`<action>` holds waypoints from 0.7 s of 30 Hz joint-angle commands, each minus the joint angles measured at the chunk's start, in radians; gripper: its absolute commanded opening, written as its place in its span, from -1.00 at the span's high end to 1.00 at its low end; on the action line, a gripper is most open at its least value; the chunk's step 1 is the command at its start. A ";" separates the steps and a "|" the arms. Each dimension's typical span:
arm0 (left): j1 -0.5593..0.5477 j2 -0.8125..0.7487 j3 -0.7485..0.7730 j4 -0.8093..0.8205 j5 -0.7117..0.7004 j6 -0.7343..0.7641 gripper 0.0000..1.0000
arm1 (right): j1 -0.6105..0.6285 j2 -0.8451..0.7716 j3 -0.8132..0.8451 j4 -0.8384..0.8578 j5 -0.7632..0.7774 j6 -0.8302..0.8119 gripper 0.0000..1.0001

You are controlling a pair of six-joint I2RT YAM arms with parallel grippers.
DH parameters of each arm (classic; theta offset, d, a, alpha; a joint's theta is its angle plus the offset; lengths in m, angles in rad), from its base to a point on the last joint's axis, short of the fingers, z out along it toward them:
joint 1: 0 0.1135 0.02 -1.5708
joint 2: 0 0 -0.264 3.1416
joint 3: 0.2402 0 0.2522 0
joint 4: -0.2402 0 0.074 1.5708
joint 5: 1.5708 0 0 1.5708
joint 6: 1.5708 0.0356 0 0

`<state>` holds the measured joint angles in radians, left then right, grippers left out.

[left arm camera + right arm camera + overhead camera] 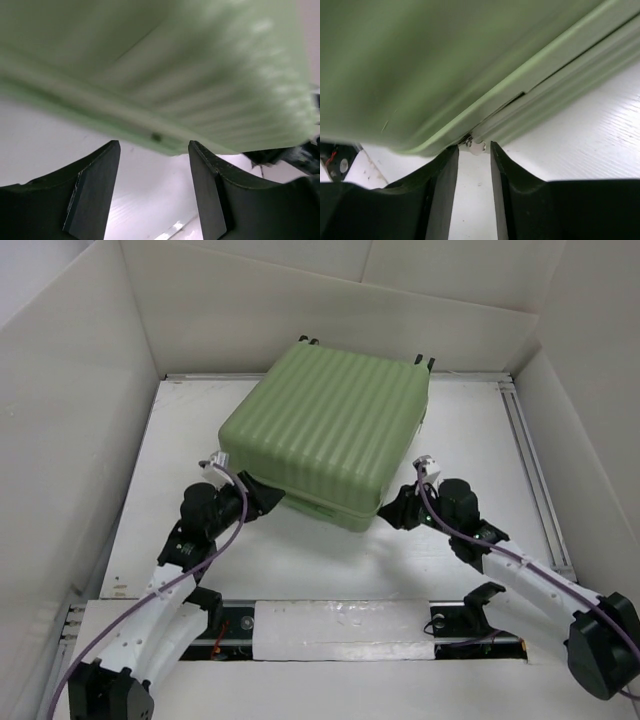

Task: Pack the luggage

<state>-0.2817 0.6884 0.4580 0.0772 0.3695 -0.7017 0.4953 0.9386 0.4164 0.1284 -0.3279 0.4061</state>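
The luggage (330, 430) lies between left claw (268, 498) and right claw (397, 508).

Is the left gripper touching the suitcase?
Cannot tell. Left wrist view: the left gripper reaches the blurred suitcase edge; no clear contact or gap.

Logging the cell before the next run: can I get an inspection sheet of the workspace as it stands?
Surface: white table.
Job's things: luggage, appears shut, lying flat and skewed, wheels at the far edge.
Clutter: nothing seen.
End effectors: left end effector open at the near-left corner, holding nothing; right end effector narrowly open at the near-right seam, small metal tab at its tips.
Cables: purple cables run along both arms.
Surroundings: white panels on three sides; rail at the right.
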 commanded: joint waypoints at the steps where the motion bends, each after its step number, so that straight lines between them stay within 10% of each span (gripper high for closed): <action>1: -0.002 -0.043 -0.135 0.025 -0.075 -0.076 -0.07 | 0.054 -0.052 -0.017 0.292 -0.069 -0.001 0.20; 21: -0.002 0.137 -0.318 0.458 0.023 -0.153 -0.27 | 0.074 -0.210 -0.208 0.428 0.089 0.011 0.23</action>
<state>-0.2817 0.8066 0.1394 0.4316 0.3702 -0.8513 0.5594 0.7418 0.2150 0.4568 -0.2684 0.4019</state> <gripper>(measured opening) 0.633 0.383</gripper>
